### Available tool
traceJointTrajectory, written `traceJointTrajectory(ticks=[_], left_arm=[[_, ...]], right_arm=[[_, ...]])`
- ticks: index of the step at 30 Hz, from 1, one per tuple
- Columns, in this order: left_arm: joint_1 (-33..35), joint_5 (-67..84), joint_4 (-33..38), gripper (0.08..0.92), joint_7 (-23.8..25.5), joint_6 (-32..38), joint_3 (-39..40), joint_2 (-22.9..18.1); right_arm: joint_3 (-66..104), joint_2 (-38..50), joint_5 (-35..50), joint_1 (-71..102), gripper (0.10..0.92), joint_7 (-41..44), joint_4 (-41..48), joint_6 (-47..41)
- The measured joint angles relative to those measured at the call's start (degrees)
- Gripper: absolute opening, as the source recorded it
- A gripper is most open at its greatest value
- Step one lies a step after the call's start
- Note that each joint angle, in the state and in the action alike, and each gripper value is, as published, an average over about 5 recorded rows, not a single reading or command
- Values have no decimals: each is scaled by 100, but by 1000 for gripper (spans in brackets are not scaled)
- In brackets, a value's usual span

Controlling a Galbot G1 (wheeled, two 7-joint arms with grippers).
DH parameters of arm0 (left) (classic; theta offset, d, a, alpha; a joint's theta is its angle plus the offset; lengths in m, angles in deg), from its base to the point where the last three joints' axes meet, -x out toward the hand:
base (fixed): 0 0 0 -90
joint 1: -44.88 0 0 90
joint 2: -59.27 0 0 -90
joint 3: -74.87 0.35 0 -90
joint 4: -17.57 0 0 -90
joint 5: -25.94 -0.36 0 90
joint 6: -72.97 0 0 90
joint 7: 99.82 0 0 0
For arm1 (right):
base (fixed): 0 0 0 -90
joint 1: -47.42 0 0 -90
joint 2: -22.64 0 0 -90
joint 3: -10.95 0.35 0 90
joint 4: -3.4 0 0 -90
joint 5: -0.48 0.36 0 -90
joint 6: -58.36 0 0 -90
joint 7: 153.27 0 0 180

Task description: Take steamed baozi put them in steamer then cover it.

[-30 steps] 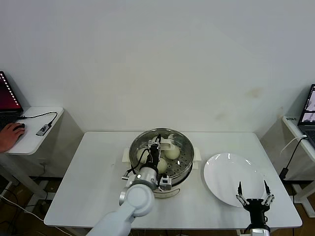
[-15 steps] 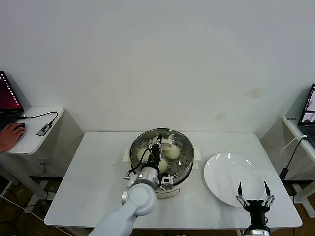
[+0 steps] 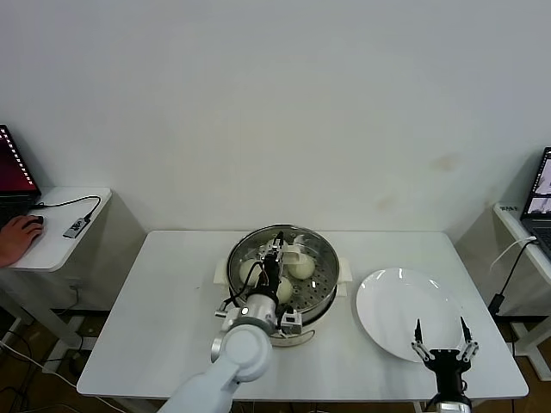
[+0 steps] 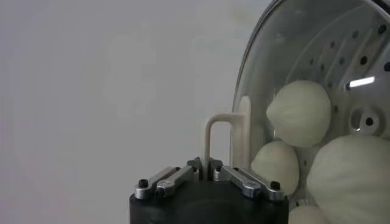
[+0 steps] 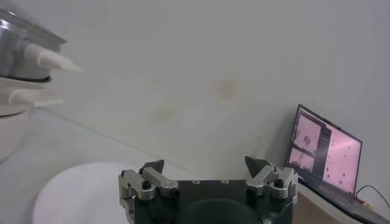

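Over the steamer (image 3: 282,271), your left pincer (image 3: 274,256) sits at the glass lid's handle (image 4: 214,139), jaws nearly together; four baozi (image 4: 298,113) lie inside. Release only once the lid seats flush. Your right pincer (image 3: 441,338) waits spread apart beside the plate (image 3: 392,297).

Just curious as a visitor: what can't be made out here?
Head view: left gripper and arm hide part of the steamer and baozi.
Left wrist view: bottom edge cuts off one baozi.
Right wrist view: right gripper hides part of the plate.
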Motion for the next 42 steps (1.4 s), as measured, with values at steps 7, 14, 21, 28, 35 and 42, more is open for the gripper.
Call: traceJointTrajectory(ticks=[7, 14, 21, 28, 35, 42], left_arm=[[183, 69, 193, 559, -84, 14, -87, 99], [580, 221, 631, 756, -222, 75, -209, 283], [1245, 822, 1375, 822, -550, 233, -542, 585], [2373, 2727, 1832, 823, -1762, 1087, -1396, 708], [3464, 5317, 1788, 823, -2454, 2542, -2454, 650], [4341, 7332, 1675, 823, -2613, 3442, -3043, 643]], right_arm=[[-10, -13, -9, 44, 823, 0, -48, -4], [-17, -16, -18, 83, 823, 0, -76, -6], [-76, 5, -10, 136, 823, 2, -117, -6], [-190, 102, 137, 232, 823, 93, -196, -30], [-459, 317, 539, 445, 823, 330, -361, -126], [-801, 641, 1132, 788, 823, 655, -593, -260]])
